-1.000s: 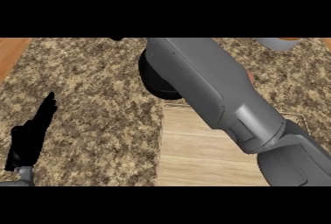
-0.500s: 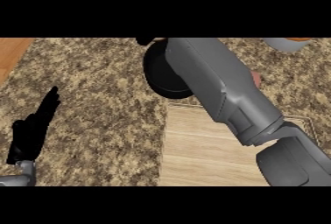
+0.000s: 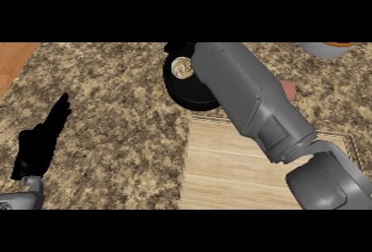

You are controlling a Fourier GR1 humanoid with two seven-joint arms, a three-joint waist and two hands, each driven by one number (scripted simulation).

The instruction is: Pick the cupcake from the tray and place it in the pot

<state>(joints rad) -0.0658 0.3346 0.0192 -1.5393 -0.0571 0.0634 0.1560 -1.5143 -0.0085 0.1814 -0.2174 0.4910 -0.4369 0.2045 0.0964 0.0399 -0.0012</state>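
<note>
The robot's right grey forearm (image 3: 254, 98) reached diagonally up the view from the lower right corner, across the pale wooden tray (image 3: 218, 167) with its thin raised rim, to the round black pot (image 3: 190, 96) standing on the speckled brown granite counter (image 3: 109, 98) just beyond the tray's far edge. The right hand (image 3: 176, 48) showed only as a black sliver over the pot's far rim, so whether its fingers were curled or straight could not be told. Inside the pot's opening sat a small pale, cream-and-tan round shape (image 3: 182, 68), most likely the cupcake, either held there or already set down; the forearm hid the contact. A cupcake of this kind should be light, soft and easily crushed, its frosted top liable to smear, so the sensible hold is around the firmer wrapper sides, released low in the pot. The left hand (image 3: 42, 140) rested open near the view's left edge, black fingers straight and pointing up, holding nothing.
</note>
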